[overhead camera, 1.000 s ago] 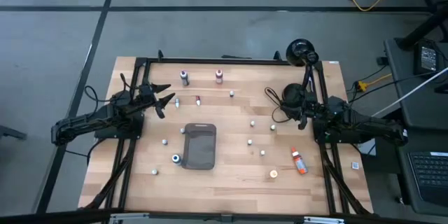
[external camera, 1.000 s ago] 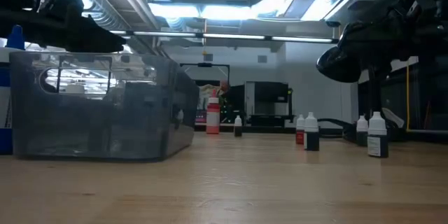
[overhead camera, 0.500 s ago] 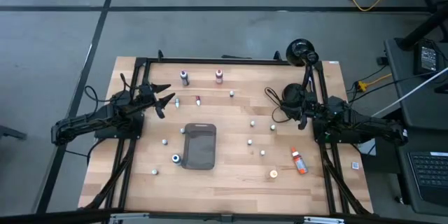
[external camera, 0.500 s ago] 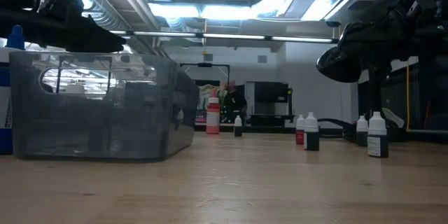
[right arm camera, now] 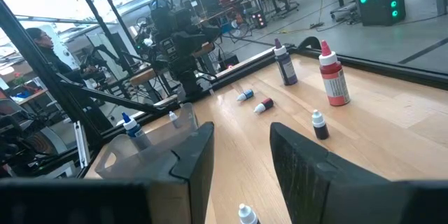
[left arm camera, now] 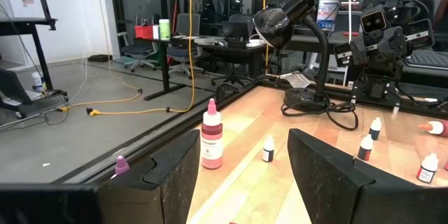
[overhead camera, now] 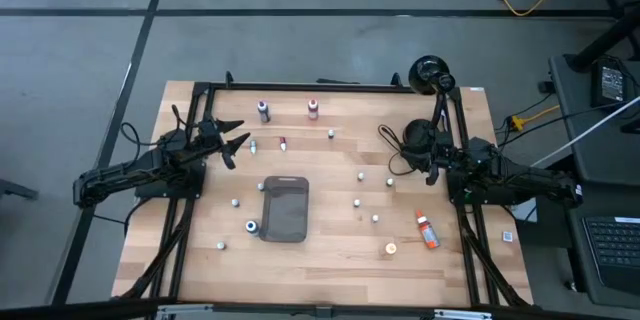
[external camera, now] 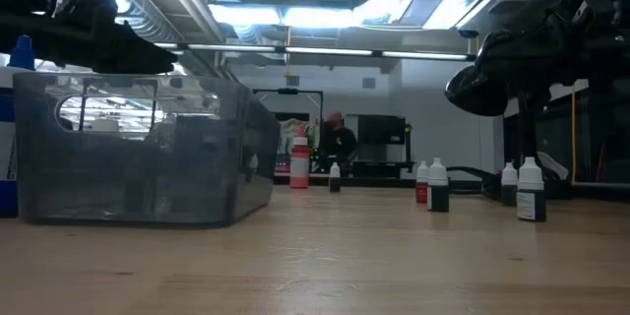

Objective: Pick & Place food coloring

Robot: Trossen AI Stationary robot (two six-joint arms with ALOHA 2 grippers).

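Small food coloring bottles stand scattered on the wooden table: a dark one (overhead camera: 264,110) and a red one (overhead camera: 313,109) near the far edge, tiny ones mid-table (overhead camera: 361,175), and an orange one (overhead camera: 427,230) lying on its side near the right. My left gripper (overhead camera: 238,140) hovers open at the table's left, far of the tray; its wrist view looks past the open fingers (left arm camera: 241,182) at a pink bottle (left arm camera: 211,138). My right gripper (overhead camera: 408,148) waits open at the right, below the lamp, and its wrist view (right arm camera: 241,168) shows a small bottle (right arm camera: 318,124) ahead.
A dark grey rounded tray (overhead camera: 285,208) sits mid-table, with a capped bottle (overhead camera: 251,226) beside its left side. A black desk lamp (overhead camera: 430,72) stands at the far right corner. The black frame rail (overhead camera: 320,86) runs along the far edge. A person (external camera: 338,140) shows far behind.
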